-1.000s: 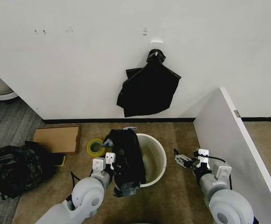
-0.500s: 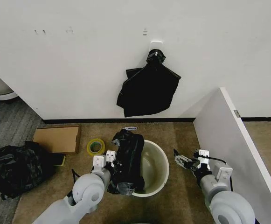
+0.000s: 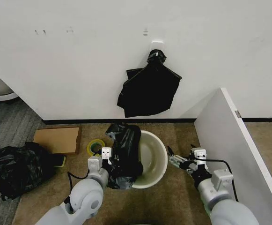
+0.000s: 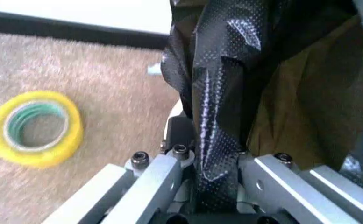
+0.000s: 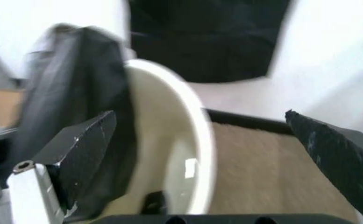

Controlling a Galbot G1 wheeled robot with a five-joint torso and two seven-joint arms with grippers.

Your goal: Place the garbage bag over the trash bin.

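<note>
The trash bin (image 3: 155, 157), a round white bucket on the carpet floor (image 3: 178, 197), is found between the two grippers, just beside each of them. Its near-left rim is covered by the garbage bag (image 3: 125, 154), which is draped from the bin's far edge down toward the left gripper (image 3: 108, 158). In the left wrist view a fold of the bag (image 4: 216, 116) is seen pinched between the jaws, so this gripper is clamped on the film.

The right gripper (image 3: 178, 161) is held just outside the bin's rim on the opposite side, with its fingers (image 5: 81, 149) spread wide and nothing between them.

The bag is judged to be very light, limp and slippery; it will probably sag and bunch instead of keeping any shape, and thin film may tear if it is pulled hard over the rim. A hold on the free hem, opposite the left gripper's pinch, seems the best place for stretching the mouth open.

A yellow tape roll (image 3: 96, 146) lies beside the left gripper, on its outer side.
</note>
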